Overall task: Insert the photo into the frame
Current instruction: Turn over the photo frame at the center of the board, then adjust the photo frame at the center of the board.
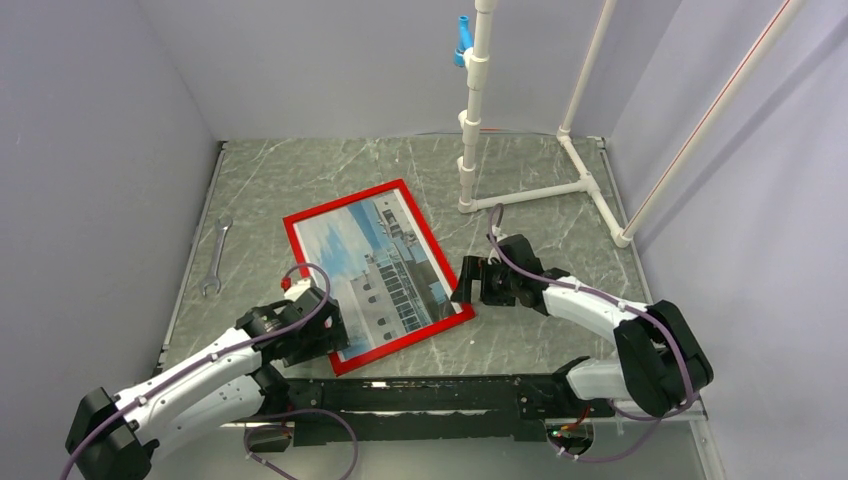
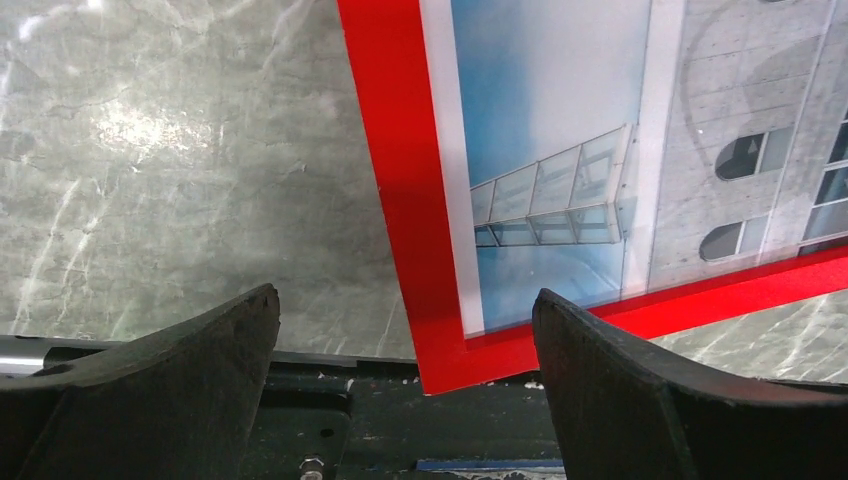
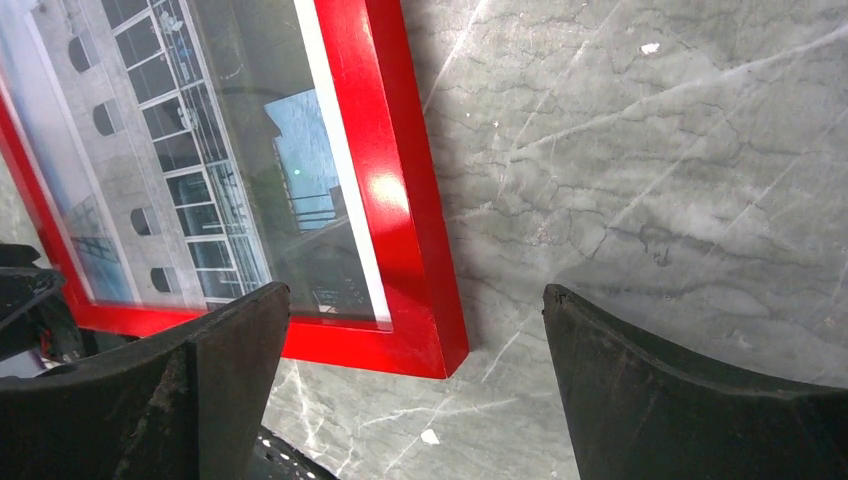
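Frame: a thin-edged rectangular picture frame with a glossy red face (image 1: 343,201) lies flat, red side up, mid-way across the grey-green marbled tabletop (image 1: 560,200), skewed to the edges.
Photo: the paper print of a white, many-windowed building against blue sky (image 1: 375,265) shows face up inside the red border, under a clear pane that catches reflections. A thin white margin runs along its sides.
Left claw: the left claw (image 2: 405,300) is spread wide and empty, hanging over the frame's near left corner. That corner pokes out over the black rail at the near edge.
Right claw: the right claw (image 3: 415,292) is also wide apart and holds nothing. The frame's near right corner sits below the gap between its fingers.
Progress: from where I stand the print looks seated, so little seems left to do.
Handling: I'd guess it is light and stiff. The gloss looks slippery and the pane easy to scratch or crack.
Where to hold: take the red border at a corner or long edge, never the pane. The overhanging near left corner gives the best bite.
Risk: a push on one corner may spin it.
Nearby: a silver open-ended wrench (image 1: 215,255) lies well to the left, and a white plastic pipe stand (image 1: 470,120) stands at the far right.
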`<state>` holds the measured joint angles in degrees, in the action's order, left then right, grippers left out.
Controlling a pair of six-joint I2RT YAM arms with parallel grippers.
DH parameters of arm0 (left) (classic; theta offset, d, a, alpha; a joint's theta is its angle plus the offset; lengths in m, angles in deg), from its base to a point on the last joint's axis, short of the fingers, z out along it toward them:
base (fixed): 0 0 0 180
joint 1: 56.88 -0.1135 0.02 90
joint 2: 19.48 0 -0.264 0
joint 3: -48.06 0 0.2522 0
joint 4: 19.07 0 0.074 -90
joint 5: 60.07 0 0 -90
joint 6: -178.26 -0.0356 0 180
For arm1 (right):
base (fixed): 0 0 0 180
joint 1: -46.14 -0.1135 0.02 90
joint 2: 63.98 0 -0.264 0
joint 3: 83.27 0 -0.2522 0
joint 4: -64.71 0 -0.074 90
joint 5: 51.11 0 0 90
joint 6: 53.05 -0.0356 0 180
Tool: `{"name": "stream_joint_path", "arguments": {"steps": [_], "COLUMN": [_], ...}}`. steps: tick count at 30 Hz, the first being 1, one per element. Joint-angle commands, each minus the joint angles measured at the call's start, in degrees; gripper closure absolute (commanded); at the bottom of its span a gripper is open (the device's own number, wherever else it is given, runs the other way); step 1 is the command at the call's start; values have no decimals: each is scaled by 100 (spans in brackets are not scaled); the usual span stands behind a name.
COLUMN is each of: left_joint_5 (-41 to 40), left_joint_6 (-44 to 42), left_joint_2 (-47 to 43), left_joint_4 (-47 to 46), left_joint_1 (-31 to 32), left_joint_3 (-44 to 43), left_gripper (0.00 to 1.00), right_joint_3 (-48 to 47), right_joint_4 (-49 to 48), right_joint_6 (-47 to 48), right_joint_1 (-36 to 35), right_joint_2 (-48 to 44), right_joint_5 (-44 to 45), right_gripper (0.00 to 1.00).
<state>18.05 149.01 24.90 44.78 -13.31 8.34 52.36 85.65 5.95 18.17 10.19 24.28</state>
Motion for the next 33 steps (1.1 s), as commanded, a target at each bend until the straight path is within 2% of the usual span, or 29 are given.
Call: {"name": "stream_joint_path", "arguments": {"steps": [1,11,18,28,33], "left_joint_5": [-43,60,-86,367,471], "left_joint_6": [-2,-230,-663,-1811,-2278], "left_joint_2": [159,812,1233,2489,3223], "left_joint_4": [-56,-732,-764,-1508,-1606], "left_joint_1": [-29,-36,-230,-1426,-1821], "left_joint_3": [47,38,-476,-978,-1508], "left_gripper": [1,15,12,8,6], "right_joint_3": [-5,140,-71,-410,-1209], "right_joint_4": [452,319,200,-555,-662], "right_joint_6": [190,-96,-431,-1099,-1193], "right_joint_1": [-207,-836,-1729,-2946,-3606], "right_joint_2": [163,373,592,1514,2241], "right_joint_5": [121,215,145,137,42], "right_gripper": [0,1,1,1,0]}}
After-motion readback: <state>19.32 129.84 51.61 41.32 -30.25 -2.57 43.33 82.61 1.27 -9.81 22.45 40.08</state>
